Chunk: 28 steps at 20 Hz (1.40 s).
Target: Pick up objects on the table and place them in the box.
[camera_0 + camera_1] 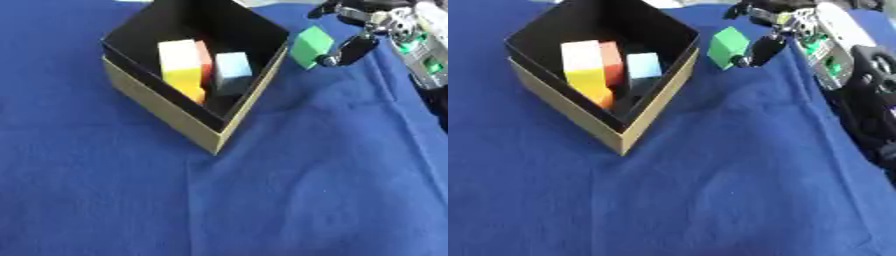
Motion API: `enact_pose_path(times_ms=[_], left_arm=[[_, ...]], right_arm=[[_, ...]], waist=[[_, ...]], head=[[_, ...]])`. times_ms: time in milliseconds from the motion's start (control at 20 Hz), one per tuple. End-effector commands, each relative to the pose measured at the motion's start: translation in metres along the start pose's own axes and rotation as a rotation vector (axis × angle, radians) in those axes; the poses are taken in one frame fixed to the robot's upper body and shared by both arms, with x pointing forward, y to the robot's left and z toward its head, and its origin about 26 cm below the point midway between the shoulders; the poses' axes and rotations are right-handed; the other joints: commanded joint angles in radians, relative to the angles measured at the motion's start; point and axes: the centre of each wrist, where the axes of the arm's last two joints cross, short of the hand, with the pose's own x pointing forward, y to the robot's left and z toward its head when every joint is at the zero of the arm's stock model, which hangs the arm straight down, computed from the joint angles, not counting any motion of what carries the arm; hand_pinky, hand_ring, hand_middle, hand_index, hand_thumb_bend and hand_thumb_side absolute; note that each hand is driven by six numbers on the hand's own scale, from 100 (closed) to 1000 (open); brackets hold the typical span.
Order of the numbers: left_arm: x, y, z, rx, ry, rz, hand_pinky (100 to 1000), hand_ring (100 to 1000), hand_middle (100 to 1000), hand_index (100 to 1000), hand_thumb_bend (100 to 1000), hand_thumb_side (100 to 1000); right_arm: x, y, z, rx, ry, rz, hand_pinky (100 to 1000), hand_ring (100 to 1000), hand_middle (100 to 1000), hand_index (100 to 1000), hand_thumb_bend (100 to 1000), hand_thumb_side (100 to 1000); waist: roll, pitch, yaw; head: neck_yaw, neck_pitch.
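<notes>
While the right hand pinches the green block between curled fingers just outside the box's right wall, near the table's far edge, a low carry could knock it against the rim and drop it outside. It is a small, plain, bright green cube.

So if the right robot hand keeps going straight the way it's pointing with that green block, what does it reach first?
Probably the box. The right robot hand, holding the green block, points toward the box's near right wall, and only blue cloth lies between them. Its height above the rim is unclear, so it might pass over.
</notes>
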Motion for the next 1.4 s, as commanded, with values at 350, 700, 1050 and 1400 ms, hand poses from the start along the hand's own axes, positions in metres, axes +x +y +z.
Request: enact_pose_path(times_ms=[350, 700, 1050, 1400], left_arm=[[0.008, 0.001, -0.006, -0.005, -0.038, -0.002, 792, 864, 803, 887, 258, 732], [0.008, 0.001, -0.006, -0.003, -0.037, -0.003, 791, 863, 801, 886, 258, 732], [0.007, 0.004, -0.004, 0.001, -0.029, -0.014, 792, 863, 801, 887, 263, 731], [0.006, 0.007, -0.002, -0.001, -0.023, -0.035, 793, 864, 801, 886, 266, 729]], right_arm=[[0.0, -0.01, 0.0, -0.02, 0.012, 0.027, 880, 931, 781, 833, 360, 100], [0.002, -0.009, -0.004, -0.065, 0.021, 0.021, 835, 822, 593, 645, 184, 100], [0.022, -0.04, 0.012, -0.223, -0.062, 0.018, 821, 772, 554, 608, 117, 100], [0.071, -0.094, 0.054, -0.296, -0.251, 0.101, 832, 776, 585, 660, 124, 100]], waist=[[-0.003, -0.02, 0.003], [-0.007, -0.028, 0.001], [-0.011, -0.058, -0.014], [-0.02, -0.1, -0.042]], head=[[-0.005, -0.006], [-0.007, -0.002], [0.003, 0.021], [0.011, 0.056]])
